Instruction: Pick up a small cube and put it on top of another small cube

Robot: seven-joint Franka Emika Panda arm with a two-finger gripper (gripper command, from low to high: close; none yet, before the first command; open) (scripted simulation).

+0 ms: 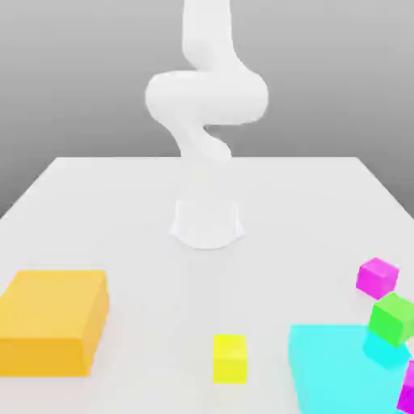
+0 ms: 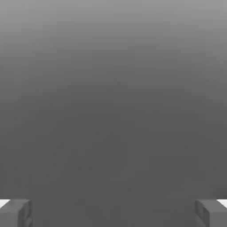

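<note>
In the hand view the gripper had its jaws spread wide, one fingertip at each side of the frame, with nothing pinched between them and nothing touching either pad; beyond them lay flat grey.

In the exterior view the white arm rose from its base near the middle of the table. The small cube, bright magenta, sat on the tabletop toward the exterior view's right, close to that side's table edge. Just in front of it a green cube stood at the corner of a large cyan block, perhaps resting partly on it, though the overlap was hard to read. Another magenta shape was cut off by the frame's right edge. A yellow cube sat alone near the front centre, and a large orange block lay well apart on the exterior view's left.

Open tabletop lay between the base and the front row, and between the orange block and the yellow cube; the right side was crowded.
</note>
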